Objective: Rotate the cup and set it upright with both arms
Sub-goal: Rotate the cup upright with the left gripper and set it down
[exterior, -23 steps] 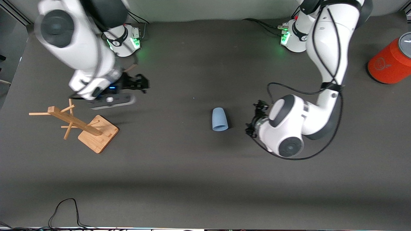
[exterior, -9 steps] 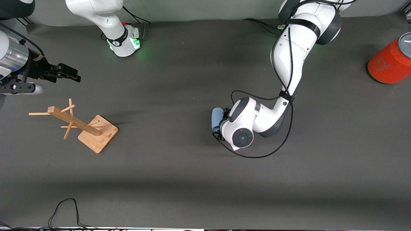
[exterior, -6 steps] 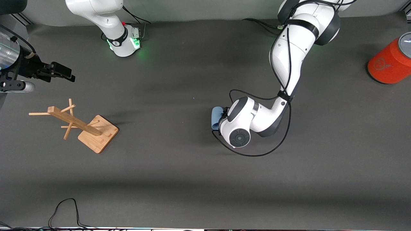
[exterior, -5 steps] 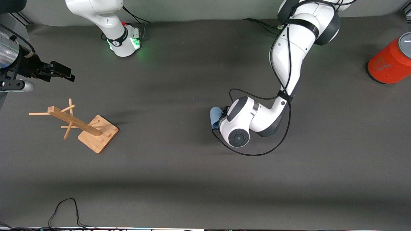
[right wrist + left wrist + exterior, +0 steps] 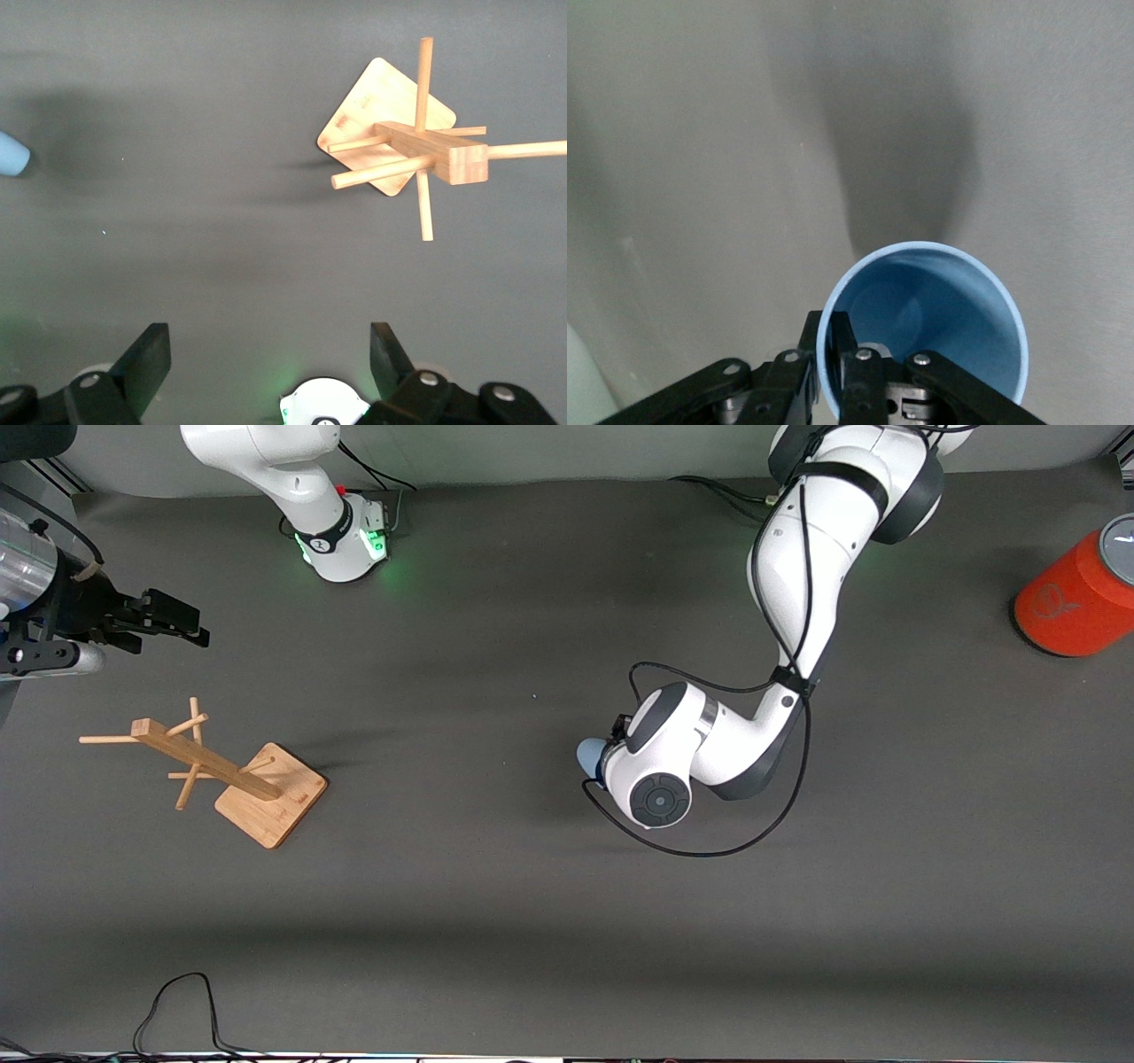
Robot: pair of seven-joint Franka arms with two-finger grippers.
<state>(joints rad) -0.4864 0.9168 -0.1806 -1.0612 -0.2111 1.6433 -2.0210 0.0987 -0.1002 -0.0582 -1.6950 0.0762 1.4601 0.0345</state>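
The light-blue cup (image 5: 586, 755) sits near the table's middle, mostly hidden under the left arm's wrist. In the left wrist view its open mouth (image 5: 939, 310) faces the camera and its base points at the table. My left gripper (image 5: 835, 329) is shut on the cup's rim, one finger (image 5: 815, 341) outside the wall and one inside. In the front view the left gripper (image 5: 604, 751) is hidden beneath its wrist. My right gripper (image 5: 173, 622) waits open and empty over the right arm's end of the table; its wrist view (image 5: 268, 354) shows the cup (image 5: 11, 155) far off.
A wooden peg rack (image 5: 230, 775) stands at the right arm's end, also in the right wrist view (image 5: 416, 146). A large orange can (image 5: 1076, 598) stands at the left arm's end. A black cable (image 5: 177, 1001) lies at the table's near edge.
The left gripper reached the lying cup, closed on its rim and tipped it up, so less of it shows. The right arm swung away from the middle to its end of the table.
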